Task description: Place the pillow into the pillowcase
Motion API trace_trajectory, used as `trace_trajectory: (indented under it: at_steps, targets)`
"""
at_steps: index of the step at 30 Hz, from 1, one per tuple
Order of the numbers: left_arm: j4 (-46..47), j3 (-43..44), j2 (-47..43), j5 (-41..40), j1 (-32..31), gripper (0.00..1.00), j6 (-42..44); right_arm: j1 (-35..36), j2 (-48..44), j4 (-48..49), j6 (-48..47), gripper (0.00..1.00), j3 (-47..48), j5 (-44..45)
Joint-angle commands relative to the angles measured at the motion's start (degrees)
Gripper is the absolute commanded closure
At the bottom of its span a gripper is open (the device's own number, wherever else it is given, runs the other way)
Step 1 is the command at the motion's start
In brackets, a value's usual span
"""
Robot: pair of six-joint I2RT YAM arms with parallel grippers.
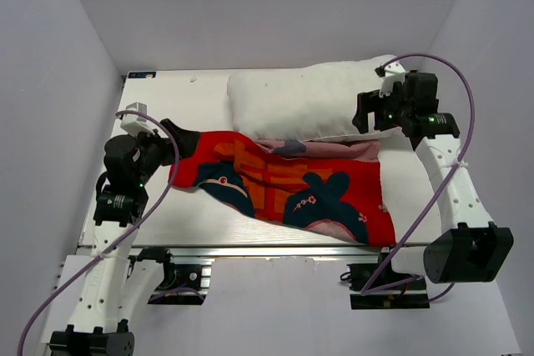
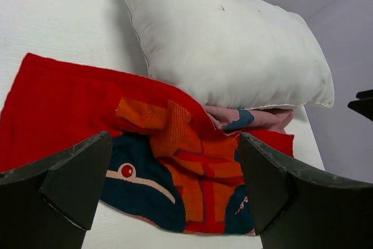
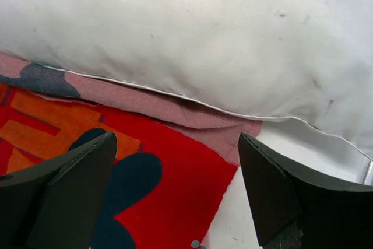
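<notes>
The plump white pillow (image 1: 309,102) (image 2: 233,45) (image 3: 204,27) lies across the back of the table, its near edge resting on the pillowcase's pink lining (image 3: 192,115). The red pillowcase (image 1: 292,185) (image 2: 70,109) (image 3: 175,167) lies flat and crumpled in front of it, printed with navy hair shapes and orange bands. My left gripper (image 1: 179,141) (image 2: 175,185) hovers open over the pillowcase's left end, nothing between its fingers. My right gripper (image 1: 367,114) (image 3: 178,185) stands open above the pillow's right end and the pillowcase's pink corner, holding nothing.
The white table (image 1: 183,97) is boxed in by grey walls at the left, back and right. A metal rail (image 1: 275,249) runs along its front edge. A purple cable loops from each arm.
</notes>
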Motion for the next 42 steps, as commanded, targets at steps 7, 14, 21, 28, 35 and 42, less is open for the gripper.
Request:
trace_trajectory:
  at_steps: [7, 14, 21, 28, 35, 42]
  targets:
    - [-1.1, 4.2, 3.7, 3.1, -4.2, 0.31, 2.6, 2.5, -1.2, -1.9, -19.7, 0.11, 2.1, -14.8]
    - [-3.7, 6.3, 10.0, -3.5, -13.3, 0.89, 1.2, 6.1, -7.4, -2.4, -34.3, 0.34, -3.7, -31.4]
    - [-6.2, 9.5, 21.3, -9.1, -19.1, 0.26, -1.2, 13.8, -9.1, 7.8, -19.8, 0.18, -9.0, -29.5]
    - [0.8, 11.4, 28.8, -11.3, -19.1, 0.18, -3.0, 13.9, -11.2, 8.8, -17.9, 0.11, -13.7, -25.5]
    - [11.5, 11.6, 40.3, -10.2, -20.1, 0.21, -19.5, 13.8, -11.8, 10.4, -18.1, 0.11, -15.3, -22.0]
    - [6.9, 18.6, 48.9, -12.3, -21.5, 0.36, -20.1, 13.9, -13.5, 10.9, -18.8, 0.1, -16.8, -19.8]
